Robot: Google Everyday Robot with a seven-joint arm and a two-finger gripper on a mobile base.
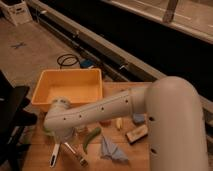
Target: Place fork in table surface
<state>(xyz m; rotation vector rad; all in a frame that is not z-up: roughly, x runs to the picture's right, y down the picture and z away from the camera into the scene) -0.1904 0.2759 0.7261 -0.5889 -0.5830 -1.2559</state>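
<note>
The fork point(76, 154) lies on the table surface point(35, 156) near the front left, its pale handle pointing up-left and its darker head toward the front edge. My gripper point(62, 137) hangs under the white wrist just above the fork's handle end, open, with nothing seen in it. The wrist hides most of the gripper. A shorter white utensil point(54, 155) lies just left of the fork.
A yellow tub point(67, 88) stands at the back left of the table. A green pepper point(90, 138), a blue cloth point(112, 150), a tan block point(136, 134) and small items point(119, 123) lie right of the fork. My white arm spans the table's right half.
</note>
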